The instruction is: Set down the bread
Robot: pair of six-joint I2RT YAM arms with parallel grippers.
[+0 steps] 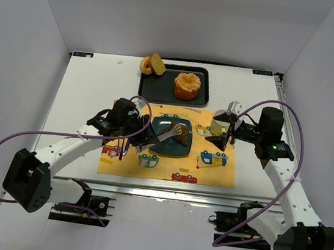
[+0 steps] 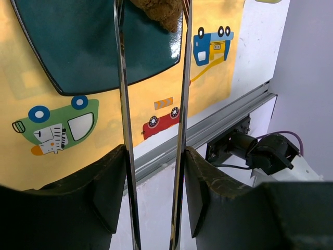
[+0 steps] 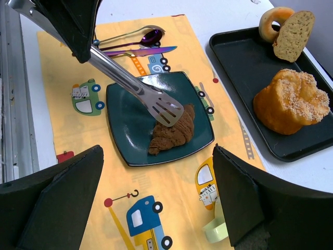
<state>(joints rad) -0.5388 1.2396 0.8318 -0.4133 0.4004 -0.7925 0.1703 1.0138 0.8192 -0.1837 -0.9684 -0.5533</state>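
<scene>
Our left gripper [image 2: 153, 177] squeezes the metal tongs [image 3: 127, 82], whose blades bracket the small brown bread [image 3: 171, 134]. The bread appears to rest on the teal plate [image 3: 125, 112], toward its far-right side. To finish well, we should ease the squeeze slowly so the tong arms spring apart without flicking the bread. Then we lift straight up before drawing back over the placemat [image 3: 60, 62]. Our right gripper [image 1: 220, 139] hovers spread wide and empty by the pale green cup [image 1: 219, 127], and is best left clear.

White table [image 1: 85, 89], plain pale grey walls [image 1: 21, 19] on three sides, metal rail [image 1: 164, 194] along near edge
</scene>
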